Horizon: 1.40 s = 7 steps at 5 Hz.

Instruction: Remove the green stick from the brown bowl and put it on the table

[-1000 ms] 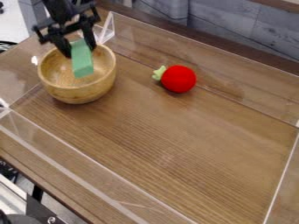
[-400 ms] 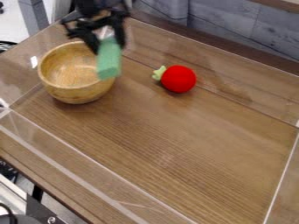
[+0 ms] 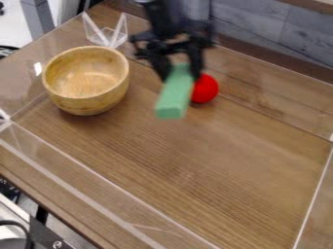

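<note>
The green stick (image 3: 174, 96), a flat matte rectangular block, is hanging clamped between the fingers of the gripper (image 3: 178, 70), in front of the red round fruit toy (image 3: 205, 89). It is clear of the thick-walled, round wooden brown bowl (image 3: 86, 81). Removal is complete; lowering and release onto the wood-grain table (image 3: 196, 185) are remaining. Motion is slightly blurring the arm.

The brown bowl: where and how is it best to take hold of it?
Probably by the near rim of the brown bowl, from above, one finger inside and one outside: the bowl stands upright and open, its round body looks wide, and that side has bare table before it.
</note>
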Available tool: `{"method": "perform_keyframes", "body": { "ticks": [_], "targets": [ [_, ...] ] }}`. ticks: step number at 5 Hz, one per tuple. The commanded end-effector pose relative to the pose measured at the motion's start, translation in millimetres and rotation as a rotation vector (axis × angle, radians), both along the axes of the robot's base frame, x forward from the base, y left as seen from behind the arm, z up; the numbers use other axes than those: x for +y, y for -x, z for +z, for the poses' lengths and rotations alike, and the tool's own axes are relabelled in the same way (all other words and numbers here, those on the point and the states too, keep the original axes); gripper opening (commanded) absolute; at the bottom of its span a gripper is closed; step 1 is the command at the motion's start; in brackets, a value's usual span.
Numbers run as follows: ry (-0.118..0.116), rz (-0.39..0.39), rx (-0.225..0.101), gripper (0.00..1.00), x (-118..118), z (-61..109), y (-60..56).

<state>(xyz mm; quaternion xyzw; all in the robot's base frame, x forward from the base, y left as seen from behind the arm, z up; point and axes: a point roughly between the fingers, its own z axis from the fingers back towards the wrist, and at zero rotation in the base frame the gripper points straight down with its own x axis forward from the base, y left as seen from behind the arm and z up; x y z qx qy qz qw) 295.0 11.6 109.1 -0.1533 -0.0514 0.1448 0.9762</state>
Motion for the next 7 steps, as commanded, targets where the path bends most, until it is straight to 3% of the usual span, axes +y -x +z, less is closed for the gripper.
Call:
{"method": "perform_keyframes", "body": {
  "ticks": [1, 2, 4, 6, 7],
  "targets": [
    [-0.026, -0.071, -0.048, 0.0, -35, 6.2, 10.6],
    [-0.052, -0.116, -0.035, 0.0, -59, -7.7, 23.6],
    [-0.128, -0.13, -0.038, 0.0, -82, -46.1, 24.5],
    [-0.184, -0.112, -0.053, 0.0, -102, -21.0, 23.9],
    [-0.201, -0.052, -0.033, 0.0, -93, -25.9, 29.3]
  ]
}}
